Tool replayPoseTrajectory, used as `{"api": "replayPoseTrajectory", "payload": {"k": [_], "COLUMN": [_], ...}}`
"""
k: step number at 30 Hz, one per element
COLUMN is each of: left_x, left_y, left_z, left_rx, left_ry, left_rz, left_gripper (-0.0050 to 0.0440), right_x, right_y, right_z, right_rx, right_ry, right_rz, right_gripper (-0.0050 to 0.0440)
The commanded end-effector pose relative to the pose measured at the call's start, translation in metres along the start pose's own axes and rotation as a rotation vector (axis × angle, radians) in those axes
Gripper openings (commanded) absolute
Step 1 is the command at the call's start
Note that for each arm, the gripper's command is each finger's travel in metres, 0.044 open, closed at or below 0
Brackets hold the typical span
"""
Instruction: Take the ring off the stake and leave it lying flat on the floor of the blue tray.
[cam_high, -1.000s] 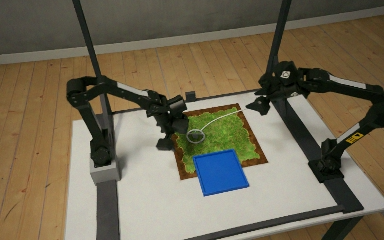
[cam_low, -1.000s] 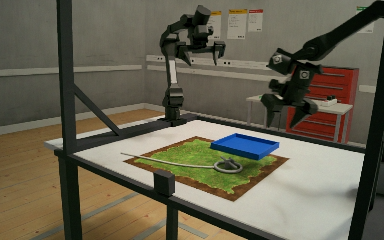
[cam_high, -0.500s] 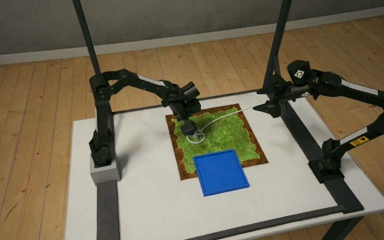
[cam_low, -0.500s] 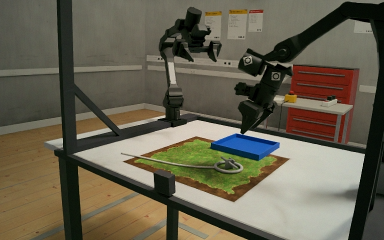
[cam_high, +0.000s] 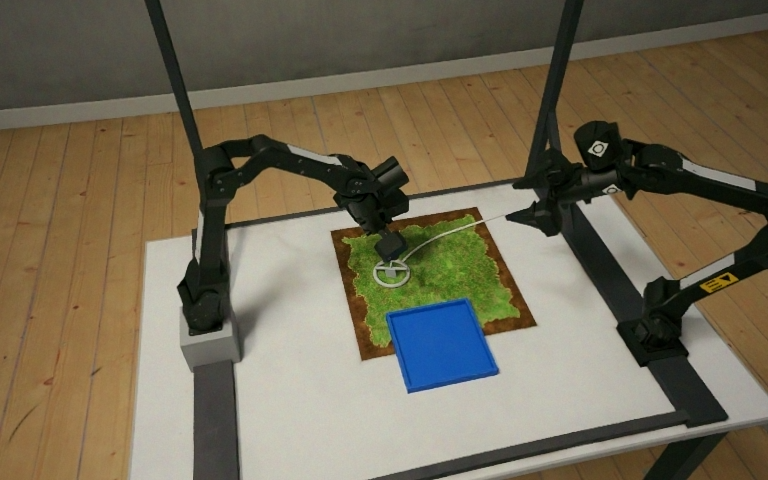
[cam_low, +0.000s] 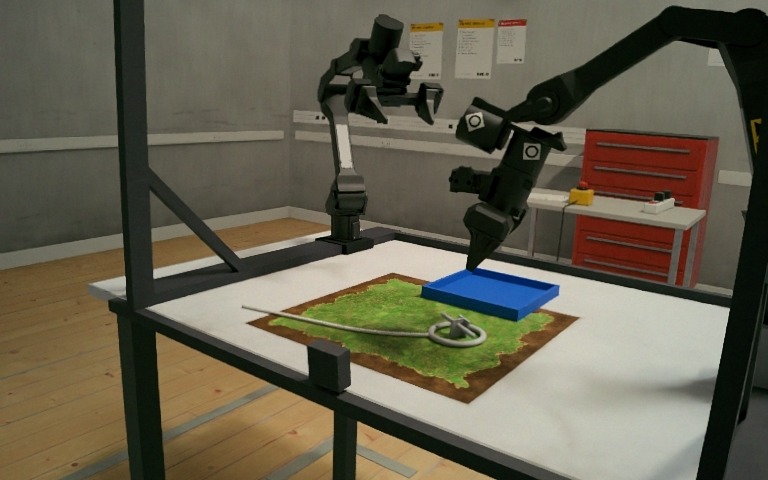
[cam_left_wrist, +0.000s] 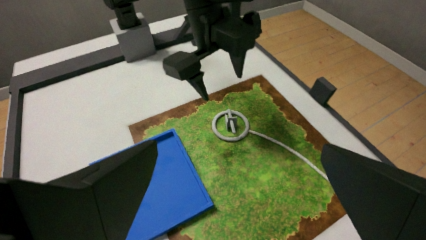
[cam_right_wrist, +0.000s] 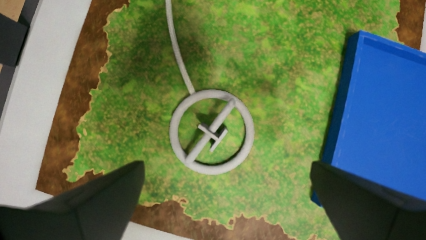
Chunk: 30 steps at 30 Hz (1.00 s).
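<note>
A grey ring (cam_high: 391, 274) lies on the green mat (cam_high: 436, 271) around a short stake (cam_high: 391, 271); a grey cord (cam_high: 447, 232) runs from the ring toward the mat's far corner. The ring also shows in the right wrist view (cam_right_wrist: 212, 131), the left wrist view (cam_left_wrist: 230, 126) and the exterior view (cam_low: 457, 333). The blue tray (cam_high: 441, 343) sits at the mat's near edge. My right gripper (cam_high: 390, 246) hangs open and empty directly above the ring. My left gripper (cam_high: 523, 217) is open and empty, high up.
Dark frame posts (cam_high: 552, 101) rise at the table's back corners and dark rails (cam_high: 617, 283) run along its edges. A small dark block (cam_low: 329, 365) sits on the rail near the mat. The tray (cam_right_wrist: 385, 115) is just beside the ring.
</note>
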<state>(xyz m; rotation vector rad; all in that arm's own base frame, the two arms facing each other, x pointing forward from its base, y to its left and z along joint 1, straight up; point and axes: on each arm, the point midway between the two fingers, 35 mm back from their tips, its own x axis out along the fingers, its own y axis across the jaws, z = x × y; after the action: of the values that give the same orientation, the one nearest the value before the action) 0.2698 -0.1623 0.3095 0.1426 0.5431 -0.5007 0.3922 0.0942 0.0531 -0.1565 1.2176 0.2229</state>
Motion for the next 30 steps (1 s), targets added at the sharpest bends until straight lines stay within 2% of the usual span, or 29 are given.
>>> {"api": "replayPoseTrajectory", "payload": {"k": [1, 6, 11, 16, 18, 20, 24, 30], "left_x": [-0.004, -0.004, -0.004, -0.004, -0.004, -0.004, -0.004, -0.004], "left_y": [0.0, 0.0, 0.0, 0.0, 0.0, 0.0, 0.0, 0.0], "left_z": [0.004, 0.004, 0.004, 0.004, 0.004, 0.004, 0.004, 0.004], "left_rx": [-0.001, -0.001, -0.001, -0.001, -0.001, -0.001, -0.001, -0.001], "left_ry": [-0.017, -0.017, -0.017, -0.017, -0.017, -0.017, -0.017, -0.017], "left_rz": [0.0, 0.0, 0.0, 0.0, 0.0, 0.0, 0.0, 0.0], "left_gripper": [0.044, 0.044, 0.044, 0.044, 0.044, 0.044, 0.044, 0.044], "right_x": [-0.011, -0.01, 0.0, 0.029, 0.029, 0.042, 0.065, 0.082], "right_y": [0.001, 0.0, -0.003, -0.011, -0.011, -0.015, -0.021, -0.025], "right_z": [0.012, 0.009, 0.011, 0.009, 0.009, 0.006, -0.001, -0.014], "right_rx": [-0.008, -0.003, 0.062, 0.273, 0.273, 0.365, 0.525, 0.635], "right_ry": [-0.039, -0.034, 0.0, 0.106, 0.106, 0.152, 0.235, 0.302], "right_rz": [0.002, 0.0, -0.002, -0.018, -0.018, -0.031, -0.066, -0.104], "right_gripper": [0.044, 0.044, 0.032, 0.02, 0.02, 0.0152, 0.0146, 0.0146]}}
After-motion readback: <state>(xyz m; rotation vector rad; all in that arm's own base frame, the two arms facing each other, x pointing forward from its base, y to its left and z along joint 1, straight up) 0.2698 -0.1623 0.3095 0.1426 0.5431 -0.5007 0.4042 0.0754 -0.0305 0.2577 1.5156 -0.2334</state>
